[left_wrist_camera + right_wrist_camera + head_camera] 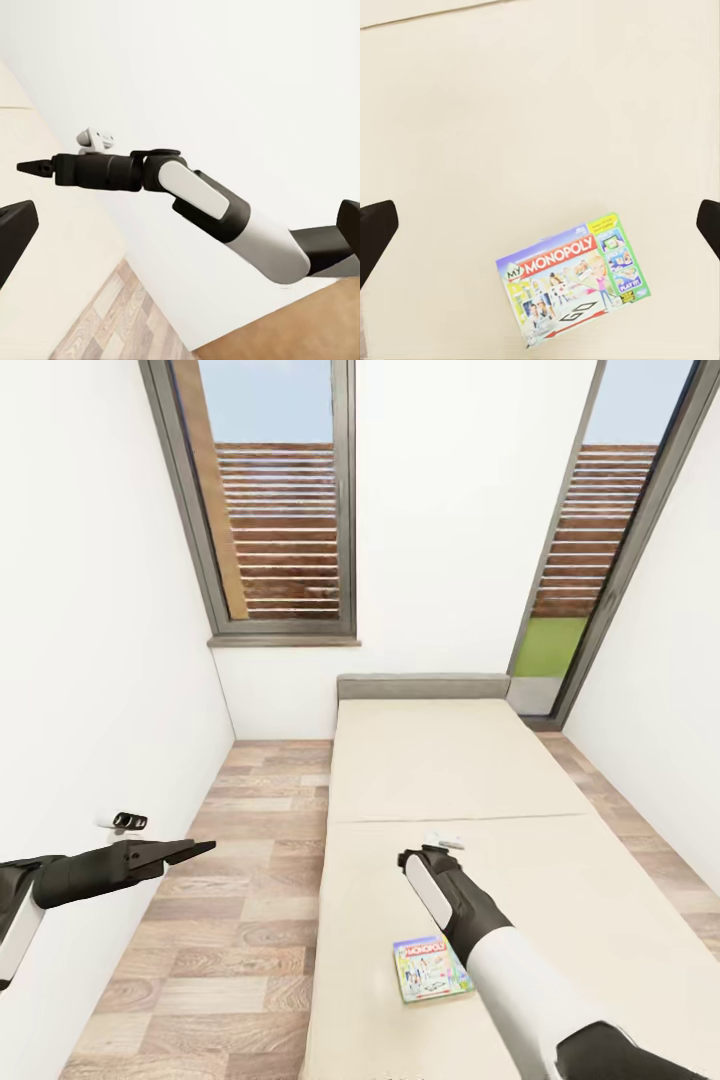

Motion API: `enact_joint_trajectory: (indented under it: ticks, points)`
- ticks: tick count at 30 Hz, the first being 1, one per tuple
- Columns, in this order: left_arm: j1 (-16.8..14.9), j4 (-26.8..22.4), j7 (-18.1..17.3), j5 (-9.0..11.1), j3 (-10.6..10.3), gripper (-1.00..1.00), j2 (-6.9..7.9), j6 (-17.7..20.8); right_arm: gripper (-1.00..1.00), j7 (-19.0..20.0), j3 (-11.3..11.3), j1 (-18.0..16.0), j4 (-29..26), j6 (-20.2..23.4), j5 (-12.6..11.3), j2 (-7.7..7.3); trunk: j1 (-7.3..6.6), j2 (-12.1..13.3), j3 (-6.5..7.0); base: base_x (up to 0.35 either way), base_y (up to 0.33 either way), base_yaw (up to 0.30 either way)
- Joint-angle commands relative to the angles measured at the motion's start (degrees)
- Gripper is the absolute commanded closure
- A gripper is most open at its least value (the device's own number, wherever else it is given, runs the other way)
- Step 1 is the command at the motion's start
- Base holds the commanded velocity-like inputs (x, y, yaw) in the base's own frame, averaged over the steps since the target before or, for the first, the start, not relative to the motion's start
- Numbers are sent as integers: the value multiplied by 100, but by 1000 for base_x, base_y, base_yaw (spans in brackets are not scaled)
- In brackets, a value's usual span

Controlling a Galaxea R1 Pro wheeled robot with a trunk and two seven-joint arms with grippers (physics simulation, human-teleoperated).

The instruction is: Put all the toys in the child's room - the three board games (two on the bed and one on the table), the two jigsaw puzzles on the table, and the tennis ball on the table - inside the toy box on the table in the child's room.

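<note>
A green-and-white Monopoly board game lies flat on the cream bed, near its foot. My right gripper hangs over the mattress beyond the box. It is open, and its two black fingertips stand wide apart with nothing between them. My left gripper reaches over the wood floor beside the bed, open and empty. From the left wrist I see the right arm stretched out over the bed. The other board games, the puzzles, the tennis ball, the toy box and the table are out of view.
A strip of wood-plank floor runs between the white left wall and the bed. A grey headboard stands between two tall windows. A small camera sits on my left wrist.
</note>
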Motion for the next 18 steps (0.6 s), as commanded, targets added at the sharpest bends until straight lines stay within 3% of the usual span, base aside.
enact_joint_trajectory:
  ticks: [1,7,18]
  points:
    - [-4,-2,-19,0,-1,-100,1,61,-100,16,15,-33,41,-1,-34,0,3,-13,-22,0,0,0]
    - [-3,-2,-15,-4,-1,-100,-5,58,-100,369,20,-124,195,-78,-27,0,3,-13,-79,0,0,0]
    - [-4,-2,7,-9,-1,-100,-6,53,-100,440,28,-138,228,-226,13,0,3,-13,-183,0,0,0]
